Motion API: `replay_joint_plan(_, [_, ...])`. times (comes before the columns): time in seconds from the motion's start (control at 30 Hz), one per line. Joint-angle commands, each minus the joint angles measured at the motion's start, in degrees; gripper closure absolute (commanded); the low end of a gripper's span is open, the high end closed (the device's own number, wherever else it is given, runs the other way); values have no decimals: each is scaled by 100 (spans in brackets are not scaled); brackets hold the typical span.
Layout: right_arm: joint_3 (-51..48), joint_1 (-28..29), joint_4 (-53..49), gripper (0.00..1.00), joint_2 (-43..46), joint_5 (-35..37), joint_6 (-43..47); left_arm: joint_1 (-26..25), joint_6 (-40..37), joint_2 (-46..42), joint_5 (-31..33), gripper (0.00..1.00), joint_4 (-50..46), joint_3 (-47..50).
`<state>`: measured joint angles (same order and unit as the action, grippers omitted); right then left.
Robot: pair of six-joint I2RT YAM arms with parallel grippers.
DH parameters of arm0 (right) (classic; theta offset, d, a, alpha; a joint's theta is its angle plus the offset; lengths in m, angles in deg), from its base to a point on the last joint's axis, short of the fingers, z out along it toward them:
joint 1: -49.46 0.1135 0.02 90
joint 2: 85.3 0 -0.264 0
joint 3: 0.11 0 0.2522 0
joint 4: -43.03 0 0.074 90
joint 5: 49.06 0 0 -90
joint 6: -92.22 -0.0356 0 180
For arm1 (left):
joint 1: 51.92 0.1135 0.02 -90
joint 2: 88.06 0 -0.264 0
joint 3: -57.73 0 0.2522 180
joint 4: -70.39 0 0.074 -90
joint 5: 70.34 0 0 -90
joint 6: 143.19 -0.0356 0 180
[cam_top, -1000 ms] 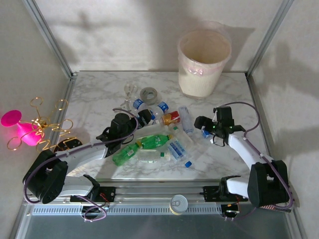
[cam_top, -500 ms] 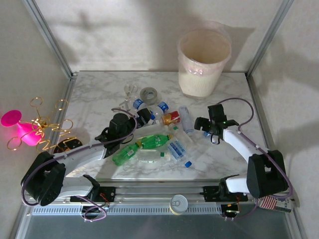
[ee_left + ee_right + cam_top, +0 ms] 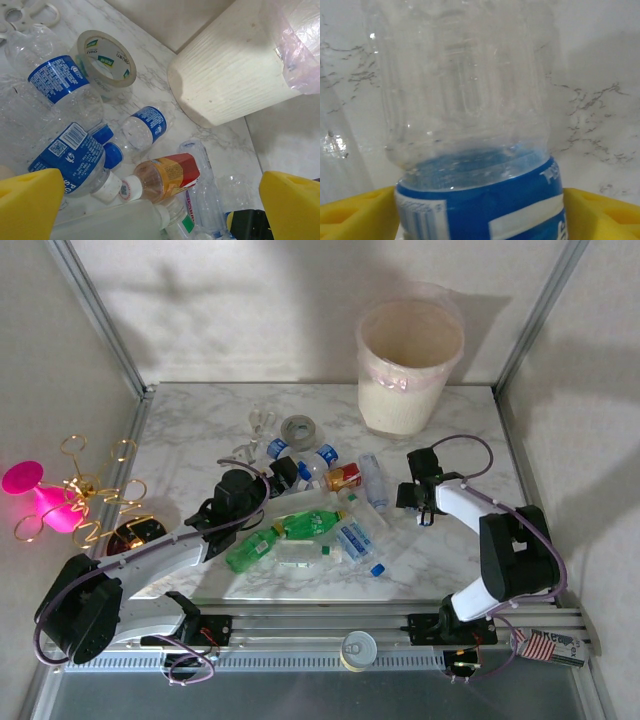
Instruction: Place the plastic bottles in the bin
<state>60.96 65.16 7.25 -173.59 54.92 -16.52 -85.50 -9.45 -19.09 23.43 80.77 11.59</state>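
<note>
Compared with a second ago, the right gripper (image 3: 413,490) is sitting lower over the table (image 3: 190,440), and its elbow is folding in toward its base. Its yellow fingers (image 3: 600,215) are pinching a clear blue-labelled bottle (image 3: 470,115) from both sides, closed to the width of the label. The ribbed, transparent body is pointing away from the wrist over the marble; whether it is resting on the surface cannot be told.

The bin (image 3: 410,390) is standing at the back of the table, apart from this gripper, its cream wall showing a pinkish liner at the rim. The other plastic bottles (image 3: 320,525) are lying heaped at mid-table: clear with blue labels, two green, one orange-red.

The left gripper (image 3: 283,475) is hovering over the heap's far-left side, fingers (image 3: 27,205) spread wide and gripping nothing, its arm reaching diagonally. A tape roll (image 3: 298,430) is lying just beyond the heap.
</note>
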Motion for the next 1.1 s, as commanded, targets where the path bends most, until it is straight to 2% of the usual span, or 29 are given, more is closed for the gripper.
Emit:
replay_joint_plan(0.0, [130, 38, 66, 22, -124, 206, 61, 44, -9, -121, 133, 0, -59, 95])
replay_joint_plan(0.2, [92, 40, 101, 34, -126, 237, 41, 49, -11, -112, 150, 0, -52, 92])
replay_joint_plan(0.4, [28, 43, 209, 41, 370, 53, 27, 51, 15, -85, 194, 0, 18, 109])
replay_joint_plan(0.67, [-239, 38, 891, 47, 1655, -1048, 87, 61, 11, -9, 209, 0, 133, 106])
replay_joint_plan(0.83, [-60, 38, 1214, 50, 2337, -1753, -15, 106, 8, -58, 270, 1, 168, 172])
replay_joint_plan(1.07, [473, 39, 2104, 52, 2642, -2738, -384, 253, 45, -459, 404, 0, 83, 499])
